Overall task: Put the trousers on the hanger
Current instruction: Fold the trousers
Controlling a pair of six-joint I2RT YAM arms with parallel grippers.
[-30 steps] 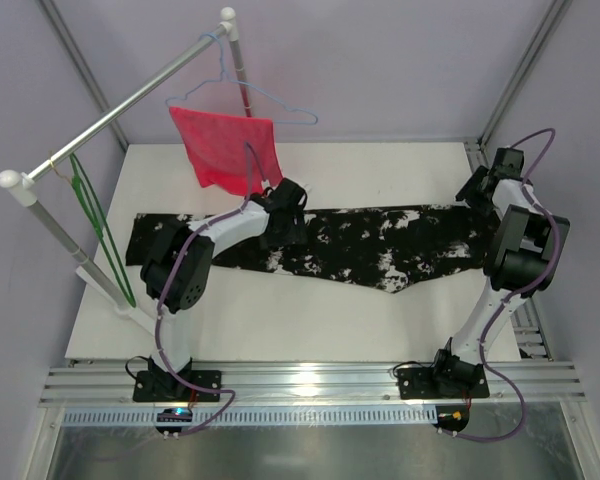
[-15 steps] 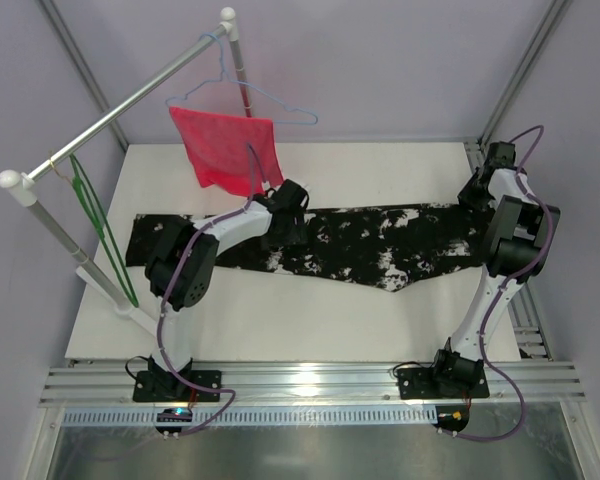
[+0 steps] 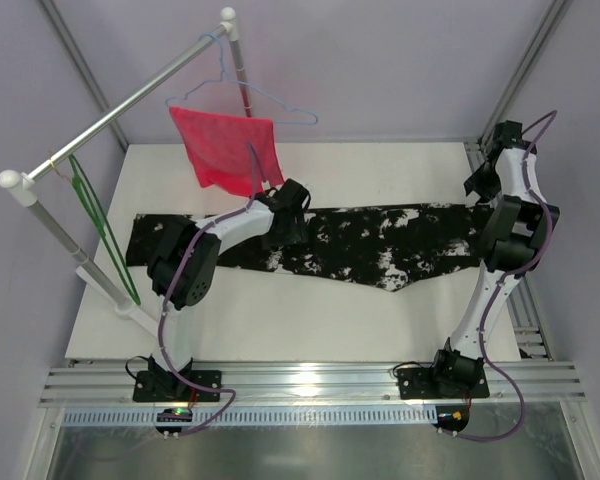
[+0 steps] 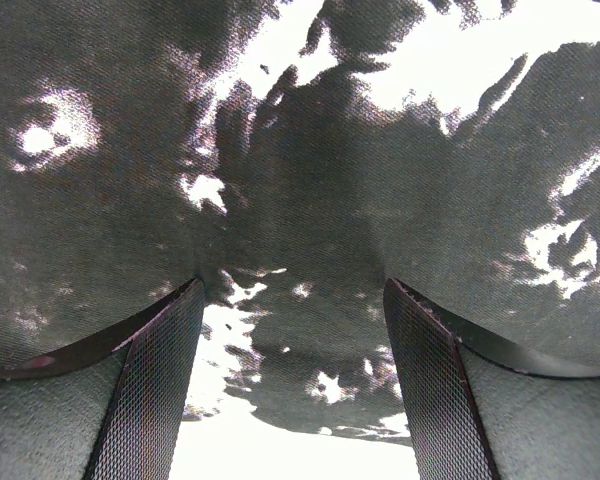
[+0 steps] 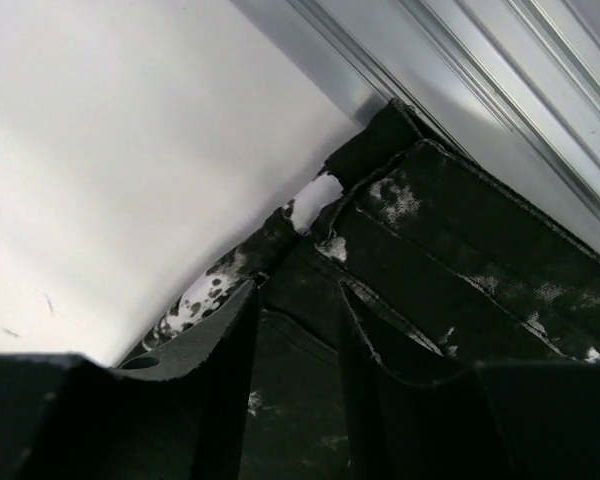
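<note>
Trousers point(image 3: 380, 245) were laid flat across the white table point(image 3: 280, 320), stretched left to right, not on the hanger. Left gripper point(image 4: 292, 290) was pressed down on the fabric left of the middle. Its fingers point(image 4: 150, 400) were spread wide, with cloth lying between them and nothing pinched. Right gripper point(image 5: 298, 290) was held over the corner of the trousers' right end, next to the metal frame rail point(image 5: 500, 90) at the table's edge. Its jaws were parted only narrowly and dark fabric was seen through the gap; contact could not be told. Further back on the left, the green hanger point(image 3: 100, 230) was hung from the slanted rack bar point(image 3: 130, 100), near the trousers' left end. At the far end of the bar, a red cloth point(image 3: 225, 150) was draped on a pale blue hanger point(image 3: 280, 104).
</note>
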